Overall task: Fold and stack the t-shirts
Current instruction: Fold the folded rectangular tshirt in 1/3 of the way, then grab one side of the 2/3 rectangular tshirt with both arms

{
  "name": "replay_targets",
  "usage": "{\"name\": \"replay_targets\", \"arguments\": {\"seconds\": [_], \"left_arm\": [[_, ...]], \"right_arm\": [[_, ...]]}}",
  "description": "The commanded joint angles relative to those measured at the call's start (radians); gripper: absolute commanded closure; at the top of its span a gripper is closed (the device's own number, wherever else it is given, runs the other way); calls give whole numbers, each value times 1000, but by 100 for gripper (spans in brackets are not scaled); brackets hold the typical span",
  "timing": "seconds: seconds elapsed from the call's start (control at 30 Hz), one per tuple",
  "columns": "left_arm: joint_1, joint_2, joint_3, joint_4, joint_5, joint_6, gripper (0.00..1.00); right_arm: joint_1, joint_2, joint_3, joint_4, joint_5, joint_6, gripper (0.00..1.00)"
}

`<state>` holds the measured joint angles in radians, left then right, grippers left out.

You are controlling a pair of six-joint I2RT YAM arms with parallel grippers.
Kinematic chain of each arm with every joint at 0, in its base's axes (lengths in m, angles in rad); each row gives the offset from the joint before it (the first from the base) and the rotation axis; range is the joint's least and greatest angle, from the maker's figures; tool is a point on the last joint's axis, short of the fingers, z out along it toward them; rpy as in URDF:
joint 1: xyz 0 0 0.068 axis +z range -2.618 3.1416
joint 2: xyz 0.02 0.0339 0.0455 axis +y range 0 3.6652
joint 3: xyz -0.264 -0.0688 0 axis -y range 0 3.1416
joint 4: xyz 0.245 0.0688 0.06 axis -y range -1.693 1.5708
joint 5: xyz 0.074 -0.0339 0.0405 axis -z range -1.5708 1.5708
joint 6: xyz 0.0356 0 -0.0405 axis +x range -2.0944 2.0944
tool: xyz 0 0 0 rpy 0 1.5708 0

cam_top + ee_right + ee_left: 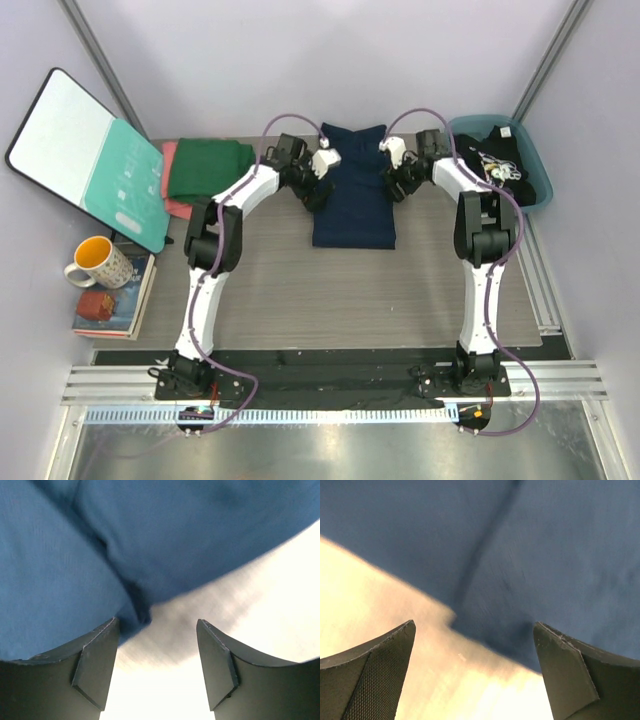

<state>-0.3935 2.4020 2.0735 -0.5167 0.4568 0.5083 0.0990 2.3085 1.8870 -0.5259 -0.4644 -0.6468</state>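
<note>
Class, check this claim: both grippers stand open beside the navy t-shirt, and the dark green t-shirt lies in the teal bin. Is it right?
No. The teal bin holds the black t-shirt; the dark green t-shirt lies far left on the salmon-pink one, as the top external view shows. The left gripper and right gripper do stand open beside the navy t-shirt.

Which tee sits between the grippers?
The navy tee, mid-table; the green tee lies on the pink one at left, the black tee in the bin at right.
</note>
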Motion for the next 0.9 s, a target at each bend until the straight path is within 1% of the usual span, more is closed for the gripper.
{"name": "replay_targets", "arguments": {"seconds": [0.0, 0.03, 0.07, 0.1, 0.13, 0.17, 0.2, 0.23, 0.27, 0.3, 0.33, 0.37, 0.4, 0.43, 0.47, 0.5, 0.57, 0.63, 0.8, 0.87], "left_arm": [[-2, -220, -171, 167, -37, 44, 0], [-4, -283, -240, 168, -8, 68, 0], [-4, -321, -275, 168, 0, 126, 0], [-10, -355, -314, 170, 11, 160, 0], [-13, -424, -391, 170, 26, 205, 0], [-16, -455, -433, 172, 29, 282, 0], [-27, -483, -473, 172, 29, 329, 0], [-31, -513, -546, 178, 28, 360, 0], [-36, -559, -579, 176, 36, 386, 0], [-47, -582, -611, 179, 36, 430, 0], [-53, -601, -665, 185, 37, 440, 0], [-67, -631, -690, 185, 43, 453, 0], [-77, -644, -738, 185, 42, 485, 0], [-85, -656, -766, 188, 43, 510, 0], [-105, -676, -795, 199, 46, 536, 0], [-117, -681, -855, 213, 40, 602, 0], [-152, -685, -911, 257, 25, 651, 0], [-166, -672, -949, 285, 14, 709, 0], [-183, -604, -929, 320, -9, 710, 0], [-183, -590, -928, 339, -24, 708, 0]], "right_arm": [[7, -193, -138, 147, 76, -62, 30], [13, -237, -156, 135, 75, -88, 29], [19, -266, -176, 113, 70, -131, 29], [27, -294, -231, 69, 70, -173, 29], [45, -325, -270, 55, 75, -268, 29], [56, -399, -316, 50, 79, -310, 29], [64, -434, -409, 49, 90, -347, 28], [71, -472, -454, 49, 99, -428, 28], [96, -506, -498, 49, 108, -457, 28], [103, -570, -575, 44, 112, -483, 28], [116, -599, -613, 40, 115, -534, 28], [145, -628, -696, 37, 121, -566, 28], [163, -688, -739, 35, 127, -592, 28], [180, -713, -782, 37, 138, -618, 28], [215, -742, -861, 41, 145, -667, 28], [231, -782, -897, 62, 151, -680, 27], [261, -807, -974, 87, 176, -706, 27], [281, -813, -994, 118, 188, -700, 27], [280, -768, -980, 190, 228, -645, 29], [281, -756, -991, 223, 239, -646, 30]]}}
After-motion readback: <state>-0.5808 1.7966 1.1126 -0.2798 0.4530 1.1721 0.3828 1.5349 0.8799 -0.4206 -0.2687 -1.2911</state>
